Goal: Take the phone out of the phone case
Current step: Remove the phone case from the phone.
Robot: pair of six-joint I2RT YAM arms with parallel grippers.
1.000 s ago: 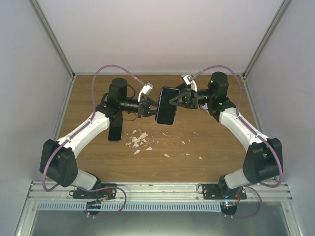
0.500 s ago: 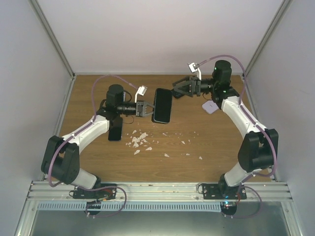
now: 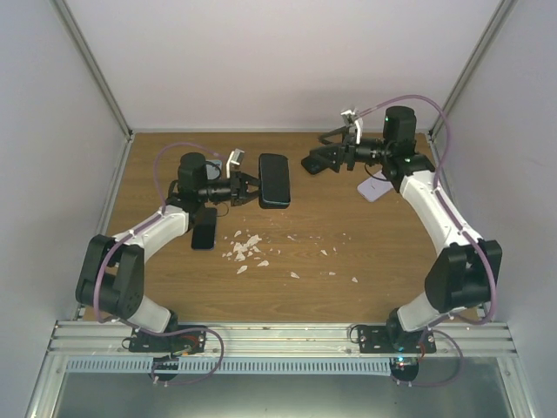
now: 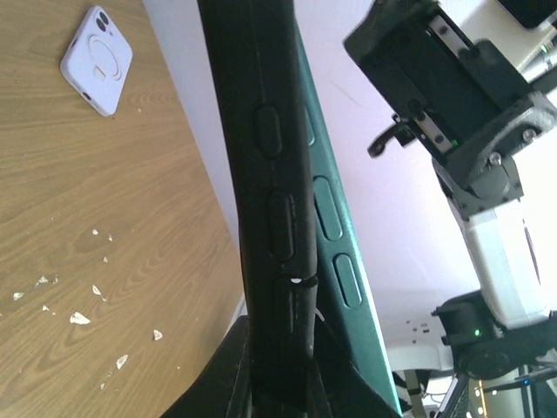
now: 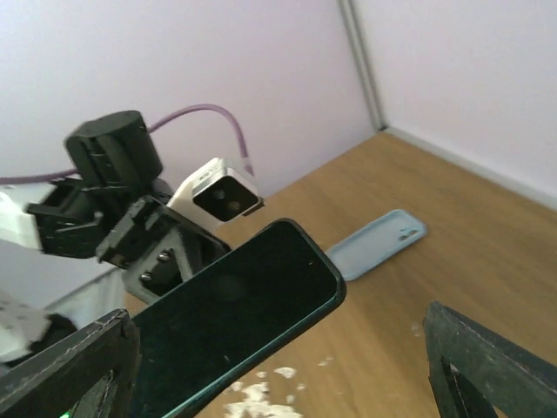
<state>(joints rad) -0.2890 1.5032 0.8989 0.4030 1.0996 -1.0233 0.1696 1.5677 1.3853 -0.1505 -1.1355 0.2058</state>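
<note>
Furthest left, a flat black slab (image 3: 204, 228) lies on the table (image 3: 392, 261); whether it is a phone or an empty cover is too small to tell. Just beyond it the left gripper (image 3: 242, 186) is clamped narrow on one long side of the phone (image 3: 274, 177), holding it clear of the wood with its case (image 3: 275, 205) on. Pale chips (image 3: 246, 248) are scattered below.

To the right, the right gripper (image 3: 316, 157) hangs near the phone's far end but apart from it, fingers spread wide and holding nothing. A white case (image 3: 372, 189) lies under that arm.

My judgement is that the step in hand is a fresh hold by the right arm. It should close on the case rim alone at a free corner and peel it back. The left arm should keep the body steady, and the pull should run away from its fingers so nothing twists loose.

The left wrist view shows the phone edge-on as a black band (image 4: 265, 174) beside a green band (image 4: 329, 213), each with button bumps. I cannot tell which is phone and which is case, or whether they have begun to part. The left fingers' contact is cut off at that frame's bottom edge
</note>
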